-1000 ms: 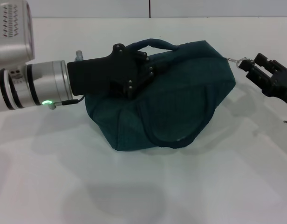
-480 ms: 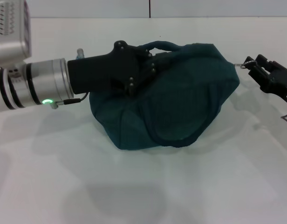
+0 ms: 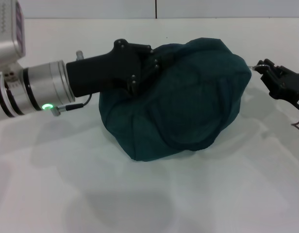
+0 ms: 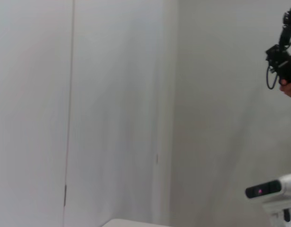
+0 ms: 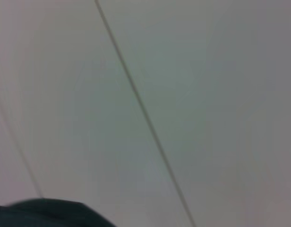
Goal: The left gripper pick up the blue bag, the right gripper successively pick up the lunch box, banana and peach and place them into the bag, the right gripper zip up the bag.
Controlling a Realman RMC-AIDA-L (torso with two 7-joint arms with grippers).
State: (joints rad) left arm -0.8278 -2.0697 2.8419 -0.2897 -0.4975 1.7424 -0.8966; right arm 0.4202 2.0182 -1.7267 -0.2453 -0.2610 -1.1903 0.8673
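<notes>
Teal-blue, bulging fabric lunch bag (image 3: 183, 94) at mid-table on the white tabletop (image 3: 149, 204), long axis running left to right, zipper end toward the right. Left black gripper (image 3: 157, 65) clamped on the bag's upper left edge, silver forearm reaching in level from the left. Right black gripper (image 3: 262, 68) at the bag's right end beside the small metal zipper ring (image 3: 258, 66); grip hard to tell.

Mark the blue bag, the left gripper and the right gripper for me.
blue bag (image 3: 188, 97), head view, on its bulging front fabric.
left gripper (image 3: 157, 65), head view, at its fingertips against the bag's top.
right gripper (image 3: 263, 68), head view, at its fingertips by the bag's end.
</notes>
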